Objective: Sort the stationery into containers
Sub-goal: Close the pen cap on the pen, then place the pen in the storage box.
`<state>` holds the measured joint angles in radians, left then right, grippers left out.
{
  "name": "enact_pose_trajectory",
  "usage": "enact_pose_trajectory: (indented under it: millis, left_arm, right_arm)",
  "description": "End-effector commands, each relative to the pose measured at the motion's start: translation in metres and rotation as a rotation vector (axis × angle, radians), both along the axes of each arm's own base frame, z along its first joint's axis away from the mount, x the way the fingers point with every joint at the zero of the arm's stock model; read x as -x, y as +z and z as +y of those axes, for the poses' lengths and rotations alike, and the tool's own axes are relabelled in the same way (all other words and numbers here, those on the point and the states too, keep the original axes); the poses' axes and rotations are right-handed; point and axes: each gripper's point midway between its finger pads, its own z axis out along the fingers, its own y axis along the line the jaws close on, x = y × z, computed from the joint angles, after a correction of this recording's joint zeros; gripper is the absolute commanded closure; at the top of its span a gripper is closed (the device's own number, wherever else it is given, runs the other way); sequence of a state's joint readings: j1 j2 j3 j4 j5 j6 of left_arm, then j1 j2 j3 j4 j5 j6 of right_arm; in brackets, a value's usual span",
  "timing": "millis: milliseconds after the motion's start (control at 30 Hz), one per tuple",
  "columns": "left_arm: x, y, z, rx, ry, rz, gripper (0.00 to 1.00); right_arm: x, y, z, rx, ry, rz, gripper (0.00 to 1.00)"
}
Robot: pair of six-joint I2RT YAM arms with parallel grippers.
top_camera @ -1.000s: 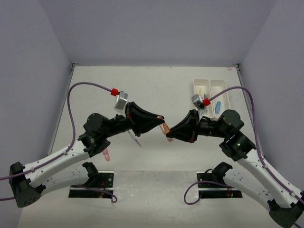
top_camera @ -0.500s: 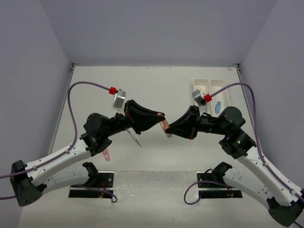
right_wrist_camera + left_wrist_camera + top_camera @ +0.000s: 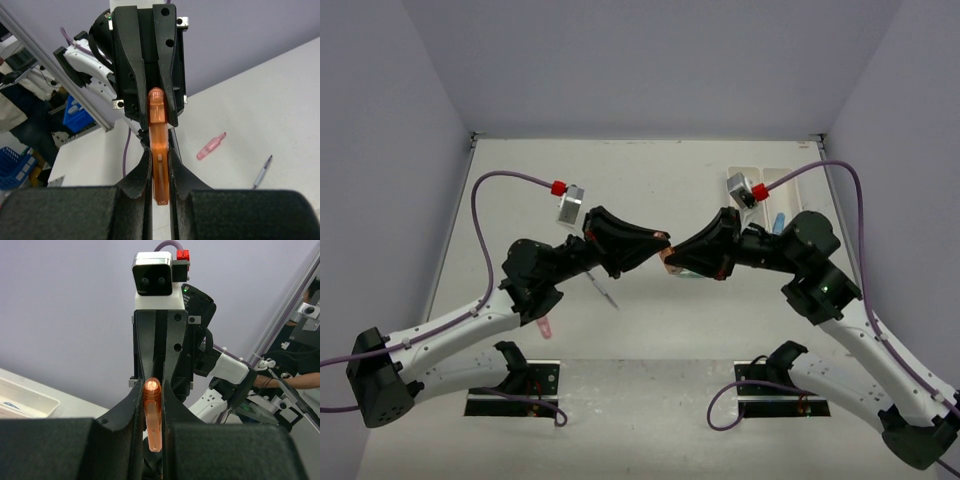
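An orange marker hangs above the table's middle, gripped from both ends. My left gripper is shut on one end, and my right gripper is shut on the other. The two grippers face each other tip to tip. A pink marker and a thin pen lie on the table under the left arm; the right wrist view also shows the pink marker and the pen. Two white containers stand at the far right, partly hidden by the right arm, with a blue marker in one.
Purple walls close in the table on three sides. Purple cables loop over both arms. The arm bases sit at the near edge. The left wrist view catches a white tray at its left edge.
Both grippers have lifted a little and drawn closer together. Less of the orange marker shows between them now.
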<state>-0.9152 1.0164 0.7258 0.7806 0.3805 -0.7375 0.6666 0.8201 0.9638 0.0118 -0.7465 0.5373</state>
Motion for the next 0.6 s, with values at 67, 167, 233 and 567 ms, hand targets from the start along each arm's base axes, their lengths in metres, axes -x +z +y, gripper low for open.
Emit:
enact_pose_trajectory:
  millis: [67,167,233,567]
  left_arm:
    - [0.003,-0.120,-0.024,-0.298,-0.045,0.156,1.00]
    - [0.009,-0.134,-0.024,-0.322,-0.058,0.166,1.00]
    - [0.011,-0.133,-0.022,-0.316,-0.061,0.157,1.00]
    - [-0.087,-0.097,0.039,-0.440,0.603,0.350,0.15]
  right_arm:
    - [-0.012,0.133,-0.011,-0.290,-0.136,-0.232,1.00]
    - [-0.015,0.147,-0.011,-0.311,-0.148,-0.239,1.00]
    - [-0.020,0.142,-0.007,-0.303,-0.145,-0.220,1.00]
    - [-0.077,-0.012,-0.003,-0.001,-0.343,-0.032,1.00]
